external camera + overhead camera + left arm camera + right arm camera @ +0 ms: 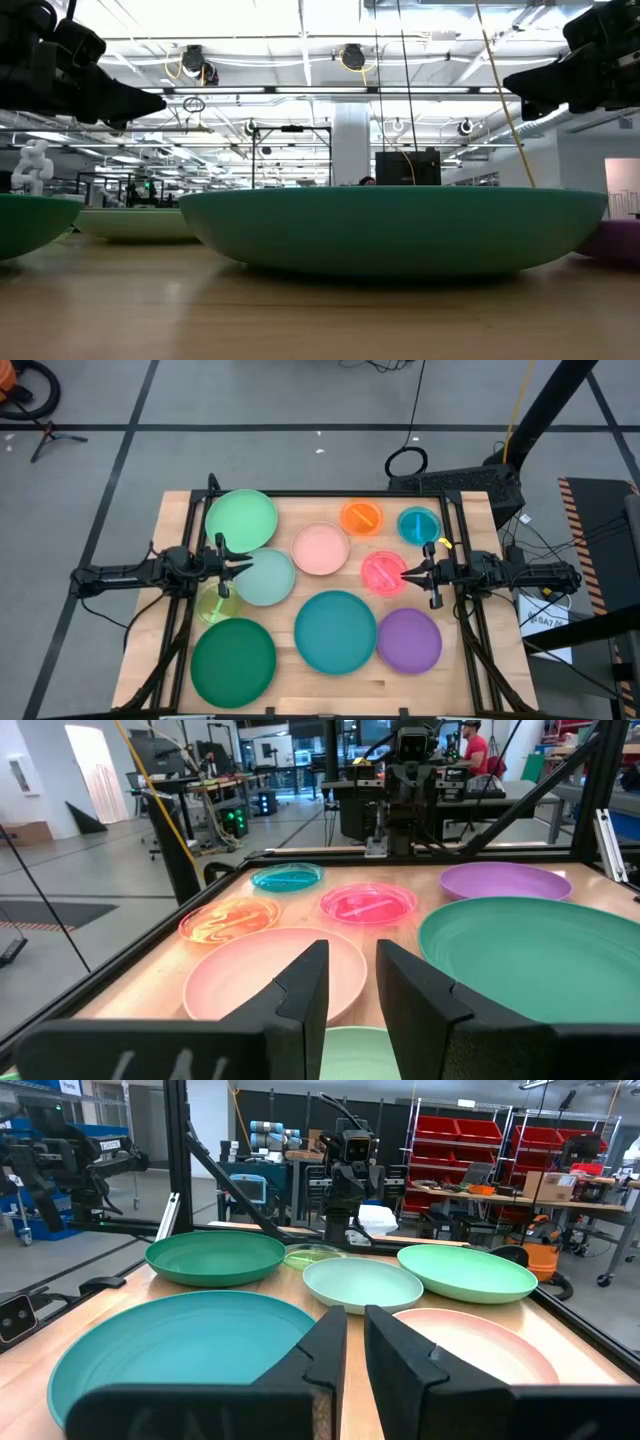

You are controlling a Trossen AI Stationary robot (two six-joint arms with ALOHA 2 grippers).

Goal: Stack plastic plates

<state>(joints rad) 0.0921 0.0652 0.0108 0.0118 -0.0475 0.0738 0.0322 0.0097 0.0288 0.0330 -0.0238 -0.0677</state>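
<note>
- Ten plastic plates lie singly on the tabletop (400,682), none yet on another; so the stacking looks not begun, and each plate lies open to a reach from above.
- The left gripper (243,565) hovers over the near edge of the mint plate (266,577), its fingers (300,992) a little apart and grasping nothing; the light green plate (241,520) lies to one side of them, the small yellow-green plate (214,604) and the dark green plate (233,658) to the other.
- The right gripper (409,573) hangs at the rim of the magenta plate (383,573), fingers (325,1348) nearly together and empty; the small teal plate (418,525) and orange plate (361,516) lie just beyond, the purple plate (409,639) beside.
- The pink plate (320,548) and the large teal plate (335,631) sit between the two pairs of fingers, in reach of either arm.
- Judged from this, each arm is poised at the plate nearest it; the large plates would best serve as bases.
</note>
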